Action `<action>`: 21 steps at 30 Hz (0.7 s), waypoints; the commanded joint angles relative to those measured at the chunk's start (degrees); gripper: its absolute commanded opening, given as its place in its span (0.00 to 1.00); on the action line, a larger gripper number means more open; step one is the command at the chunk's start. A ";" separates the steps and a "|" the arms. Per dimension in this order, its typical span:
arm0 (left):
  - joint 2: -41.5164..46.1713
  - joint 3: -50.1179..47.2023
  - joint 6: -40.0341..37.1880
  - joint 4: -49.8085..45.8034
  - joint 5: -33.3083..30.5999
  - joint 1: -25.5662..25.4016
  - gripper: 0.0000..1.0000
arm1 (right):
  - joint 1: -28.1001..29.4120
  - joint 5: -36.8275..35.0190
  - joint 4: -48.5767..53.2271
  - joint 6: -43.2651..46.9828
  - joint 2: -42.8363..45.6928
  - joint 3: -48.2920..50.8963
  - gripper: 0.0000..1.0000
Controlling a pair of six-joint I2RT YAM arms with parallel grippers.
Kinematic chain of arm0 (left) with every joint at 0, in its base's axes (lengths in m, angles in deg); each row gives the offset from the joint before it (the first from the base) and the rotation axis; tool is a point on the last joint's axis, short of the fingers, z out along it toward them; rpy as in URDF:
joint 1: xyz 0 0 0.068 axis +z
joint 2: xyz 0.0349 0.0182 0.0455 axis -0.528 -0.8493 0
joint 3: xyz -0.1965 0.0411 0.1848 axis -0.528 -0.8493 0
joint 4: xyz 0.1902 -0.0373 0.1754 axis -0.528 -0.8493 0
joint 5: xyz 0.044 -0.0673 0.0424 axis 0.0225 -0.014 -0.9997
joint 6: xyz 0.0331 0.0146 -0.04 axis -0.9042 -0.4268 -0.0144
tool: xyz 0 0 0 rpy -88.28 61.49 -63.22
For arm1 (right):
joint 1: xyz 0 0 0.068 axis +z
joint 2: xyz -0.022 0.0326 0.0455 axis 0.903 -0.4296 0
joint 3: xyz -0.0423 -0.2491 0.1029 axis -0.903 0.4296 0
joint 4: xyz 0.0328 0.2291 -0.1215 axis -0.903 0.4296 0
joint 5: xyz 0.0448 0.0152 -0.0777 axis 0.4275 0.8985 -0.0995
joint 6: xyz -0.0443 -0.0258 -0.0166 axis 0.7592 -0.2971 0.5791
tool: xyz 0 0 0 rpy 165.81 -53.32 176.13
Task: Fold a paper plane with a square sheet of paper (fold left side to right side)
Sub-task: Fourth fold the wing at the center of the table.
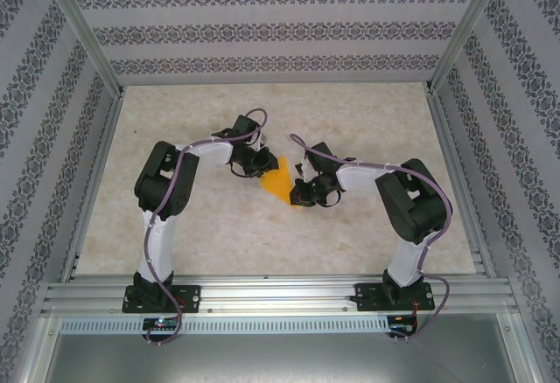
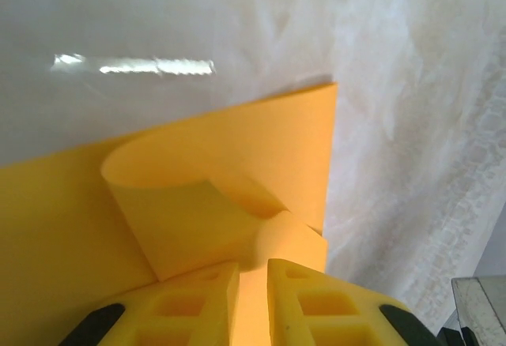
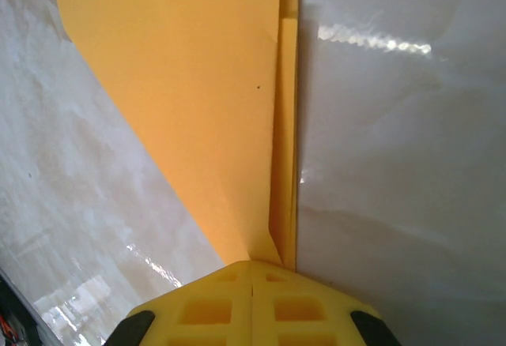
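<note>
The folded orange sheet [image 1: 280, 179] lies mid-table; the left gripper [image 2: 253, 275], at its 10 o'clock edge, stands narrowly parted by a curled flap; the right gripper [image 3: 251, 267], closed, touches its 5 o'clock tip

One view looks down from high behind; both wrist views (very close) share the paper [image 2: 237, 156].

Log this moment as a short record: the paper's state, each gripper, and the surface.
paper: orange paper, folded to a pointed shape, lying mid-table between the two arms
loose part: curled flap, raised off the sheet
left gripper: jaws slightly apart, over the paper beside the flap
right gripper: shut, tips at the paper's narrow end
surface: pale table
</note>
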 commanded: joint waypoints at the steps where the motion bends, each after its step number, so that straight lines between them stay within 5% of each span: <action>1: -3.59 0.91 -3.54 -0.44 -10.41 5.13 0.21 | 1.36 -7.08 9.00 0.81 -4.17 4.08 0.05; 21: -9.14 13.86 -7.01 -6.02 -8.25 11.96 0.24 | 1.71 -6.29 8.46 0.86 -3.30 3.73 0.06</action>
